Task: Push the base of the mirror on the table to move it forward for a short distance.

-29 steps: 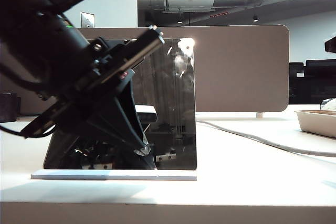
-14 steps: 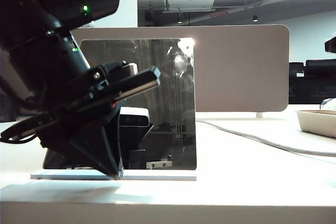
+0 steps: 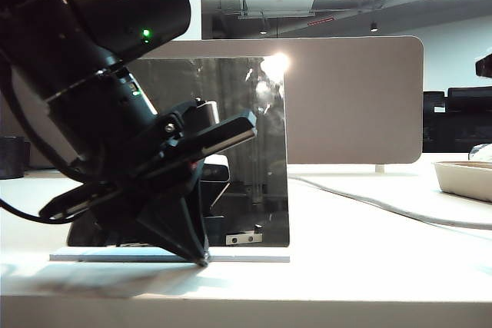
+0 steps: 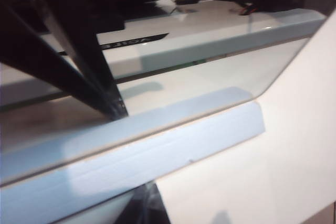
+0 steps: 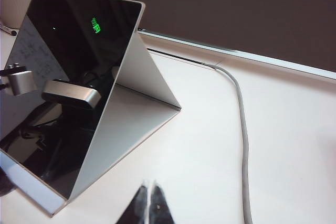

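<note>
The mirror [image 3: 254,159] stands upright on its thin white base [image 3: 246,256] on the white table [image 3: 369,270]. My left gripper [image 3: 202,261] is shut, angled steeply down, and its tip rests against the front edge of the base, right of the base's middle. The left wrist view shows the base [image 4: 157,156] close up, the glass [image 4: 184,87] above it and the dark tip of the left gripper [image 4: 149,207] against it. My right gripper [image 5: 148,202] is shut and hovers over bare table, apart from the mirror [image 5: 68,66] and the base [image 5: 126,135].
A beige divider panel [image 3: 354,97] stands behind the mirror. A grey cable [image 3: 369,202] runs across the table to the right, also seen as a cable [image 5: 239,108] near the right gripper. A shallow beige tray [image 3: 465,178] sits at the far right.
The left arm came down until its tip met the front edge of the base, then slid right along it. The mirror and base have shifted very slightly to the right.
</note>
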Action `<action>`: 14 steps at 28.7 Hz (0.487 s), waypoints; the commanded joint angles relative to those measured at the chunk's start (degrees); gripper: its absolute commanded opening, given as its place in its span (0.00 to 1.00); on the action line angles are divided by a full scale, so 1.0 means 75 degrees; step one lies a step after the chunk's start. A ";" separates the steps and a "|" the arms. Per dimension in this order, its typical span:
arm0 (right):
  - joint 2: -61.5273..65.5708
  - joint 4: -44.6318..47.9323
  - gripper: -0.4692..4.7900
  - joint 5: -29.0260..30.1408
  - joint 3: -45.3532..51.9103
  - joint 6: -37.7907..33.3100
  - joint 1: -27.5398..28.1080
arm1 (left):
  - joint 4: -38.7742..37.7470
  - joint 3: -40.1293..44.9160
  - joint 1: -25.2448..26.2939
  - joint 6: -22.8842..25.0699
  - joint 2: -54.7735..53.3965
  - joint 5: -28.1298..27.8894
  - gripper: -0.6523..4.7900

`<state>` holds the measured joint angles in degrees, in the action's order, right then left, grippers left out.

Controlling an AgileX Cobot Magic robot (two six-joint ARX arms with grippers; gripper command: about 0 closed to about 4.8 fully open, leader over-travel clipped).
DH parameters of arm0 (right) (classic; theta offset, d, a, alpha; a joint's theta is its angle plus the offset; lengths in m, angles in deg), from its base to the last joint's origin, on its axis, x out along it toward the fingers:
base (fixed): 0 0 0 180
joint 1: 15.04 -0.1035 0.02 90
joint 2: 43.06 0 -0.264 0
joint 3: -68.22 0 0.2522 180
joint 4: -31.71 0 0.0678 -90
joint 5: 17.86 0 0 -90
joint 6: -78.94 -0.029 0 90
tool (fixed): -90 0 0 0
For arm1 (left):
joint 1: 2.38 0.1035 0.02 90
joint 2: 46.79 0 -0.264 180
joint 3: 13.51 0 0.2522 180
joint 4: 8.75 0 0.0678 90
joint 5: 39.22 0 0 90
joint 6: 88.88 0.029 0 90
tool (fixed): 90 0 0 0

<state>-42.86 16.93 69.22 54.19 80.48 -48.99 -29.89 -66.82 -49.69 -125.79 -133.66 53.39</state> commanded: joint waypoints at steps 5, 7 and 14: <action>0.0003 0.0108 0.13 0.0009 -0.0006 0.0006 0.0003 | 0.0201 -0.0058 0.0003 0.0058 -0.0146 -0.0259 0.12; 0.0003 0.0108 0.13 0.0009 -0.0006 0.0006 0.0003 | 0.0221 -0.0058 0.0047 0.0026 -0.0146 -0.0391 0.12; 0.0003 0.0108 0.13 0.0009 -0.0006 0.0006 0.0003 | 0.0315 -0.0119 0.0495 0.0009 -0.0283 -0.0510 0.12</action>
<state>-42.83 16.95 69.25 54.19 80.48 -48.99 -26.96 -67.54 -46.67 -125.92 -135.32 49.89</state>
